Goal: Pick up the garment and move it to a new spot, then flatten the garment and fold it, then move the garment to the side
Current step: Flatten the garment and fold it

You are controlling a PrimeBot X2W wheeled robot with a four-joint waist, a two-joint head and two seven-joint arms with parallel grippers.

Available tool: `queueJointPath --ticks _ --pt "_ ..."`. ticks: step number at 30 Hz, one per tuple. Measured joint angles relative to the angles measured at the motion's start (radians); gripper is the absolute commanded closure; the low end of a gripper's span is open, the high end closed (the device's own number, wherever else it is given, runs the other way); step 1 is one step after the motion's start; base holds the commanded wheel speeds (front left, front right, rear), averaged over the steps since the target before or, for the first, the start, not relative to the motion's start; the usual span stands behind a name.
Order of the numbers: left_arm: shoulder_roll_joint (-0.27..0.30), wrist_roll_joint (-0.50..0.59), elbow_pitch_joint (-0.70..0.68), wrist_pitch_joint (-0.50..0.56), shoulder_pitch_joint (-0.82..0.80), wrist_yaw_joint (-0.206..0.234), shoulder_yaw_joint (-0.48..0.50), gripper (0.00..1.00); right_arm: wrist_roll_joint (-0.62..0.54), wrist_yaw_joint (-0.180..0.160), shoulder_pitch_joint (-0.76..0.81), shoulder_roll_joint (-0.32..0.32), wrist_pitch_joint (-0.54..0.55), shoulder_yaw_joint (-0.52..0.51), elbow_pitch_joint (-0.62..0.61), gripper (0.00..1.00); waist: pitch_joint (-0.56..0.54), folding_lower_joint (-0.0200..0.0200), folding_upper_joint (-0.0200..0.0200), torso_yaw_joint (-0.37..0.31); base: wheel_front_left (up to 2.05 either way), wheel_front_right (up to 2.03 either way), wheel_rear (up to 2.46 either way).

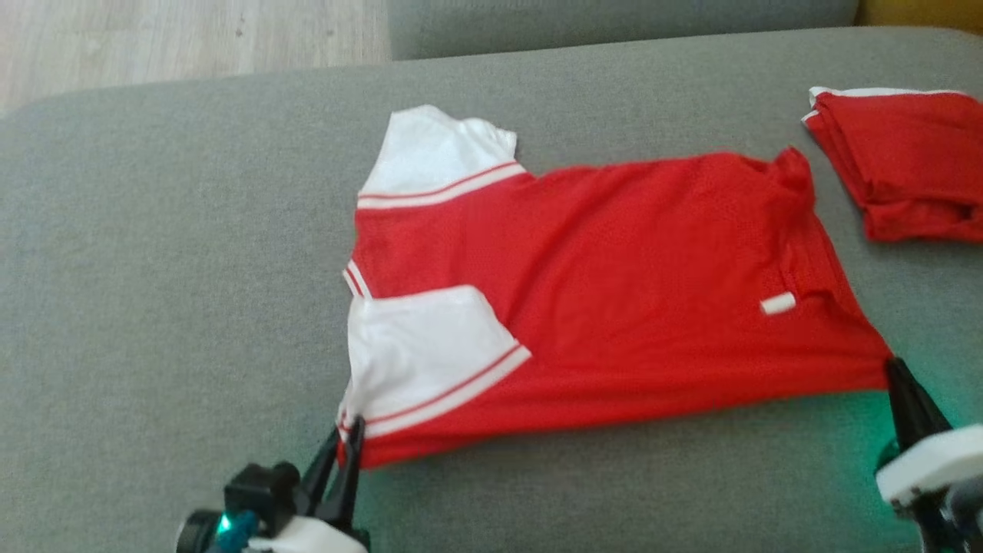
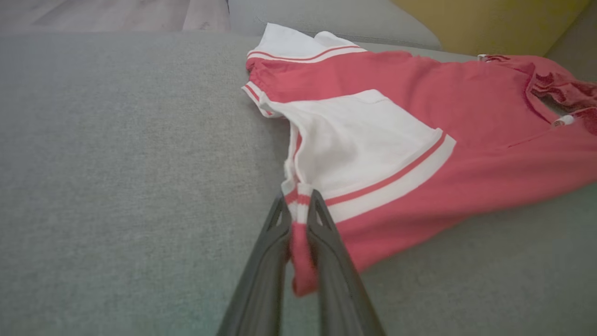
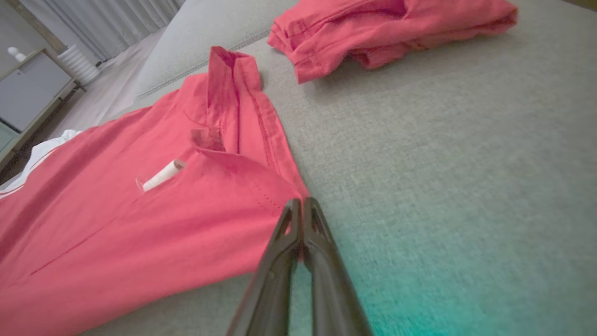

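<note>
Now, nearest me, the left gripper (image 2: pixel 297 205) is clamped almost closed on the near-left corner of the red-and-white garment (image 1: pixel 614 292), with red cloth bunched between its fingers. The right gripper (image 3: pixel 302 207) is pinched fully together on the near-right hem corner. The garment lies spread on the grey cushion (image 1: pixel 192 269), mostly flat, so I judge I'm at the start of the fold (or a last tug to flatten, hard to say). Next I'd let go of both corners, leaving the garment lying flat, and move my left arm over toward the far-left side. Further off, the far-right corner (image 1: pixel 795 173) is rucked up and may need smoothing. Beyond it, apart from the garment, sits a folded red pile (image 1: pixel 906 161); I'd keep my right arm clear of it.
</note>
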Motion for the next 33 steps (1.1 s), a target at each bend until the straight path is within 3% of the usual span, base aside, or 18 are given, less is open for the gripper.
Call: queueJointPath --ticks 8,9,10,11,12,13,14,20,24,28,30,33 --pt "0.011 -0.028 -0.017 0.045 0.051 -0.001 -0.019 1.0 -0.056 0.0 0.089 0.034 0.059 -0.093 -0.085 1.0 -0.015 0.0 0.0 -0.01 0.0 0.0 0.0" --pt "0.013 -0.031 -0.018 0.05 0.051 -0.002 -0.019 1.0 -0.065 0.0 0.089 0.043 0.065 -0.102 -0.094 0.71 -0.015 0.0001 0.0 -0.012 0.0 0.0 0.0" --pt "0.015 -0.032 -0.017 0.055 0.051 -0.002 -0.019 1.0 -0.073 0.0 0.089 0.05 0.074 -0.11 -0.102 0.56 -0.015 0.0001 0.0 -0.014 0.0 0.0 0.0" --pt "0.017 -0.032 -0.017 0.06 0.051 -0.002 -0.02 1.0 -0.081 0.0 0.089 0.055 0.083 -0.119 -0.109 0.07 -0.014 0.0001 0.0 -0.016 0.0 0.0 0.0" --pt "0.019 -0.032 -0.015 0.061 0.051 -0.002 -0.02 0.65 -0.09 0.0 0.089 0.06 0.089 -0.13 -0.118 0.0 -0.013 0.0001 0.0 -0.017 0.0 0.0 0.0" --pt "0.02 -0.032 -0.013 0.07 0.051 -0.002 -0.021 0.16 -0.099 0.0 0.089 0.063 0.091 -0.143 -0.125 0.0 -0.011 0.0001 0.0 -0.019 0.0 0.0 0.0" --pt "0.023 -0.031 -0.011 0.07 0.051 -0.001 -0.022 0.0 -0.109 0.0 0.09 0.067 0.1 -0.154 -0.134 0.0 -0.01 0.0002 0.0 -0.02 0.0 0.0 0.0" --pt "0.042 -0.031 -0.034 0.087 0.04 -0.001 -0.02 0.0 -0.147 0.0 0.093 0.089 0.12 -0.195 -0.19 0.0 0.002 0.0002 0.0 -0.029 0.0 0.0 0.0" --pt "0.102 -0.018 -0.132 0.143 -0.036 -0.004 0.001 0.0 -0.174 0.0 0.095 0.112 0.138 -0.218 -0.236 0.0 0.027 0.0002 0.0 -0.036 0.0 0.0 0.0" --pt "0.186 -0.003 -0.165 0.261 -0.265 -0.067 0.035 0.0 -0.191 0.0 0.092 0.121 0.162 -0.219 -0.287 0.0 0.07 0.0003 0.0 -0.042 0.0 0.0 0.0" --pt "0.193 -0.04 -0.148 0.319 -0.408 -0.128 0.044 0.0 -0.195 0.0 0.079 0.124 0.173 -0.218 -0.31 0.0 0.096 0.0002 0.0 -0.048 0.0 0.0 0.0" --pt "0.192 -0.095 -0.062 0.424 -0.612 -0.179 0.039 0.0 -0.199 0.0 0.04 0.125 0.186 -0.207 -0.336 0.0 0.147 0.0004 0.0 -0.062 0.0 0.0 0.0"
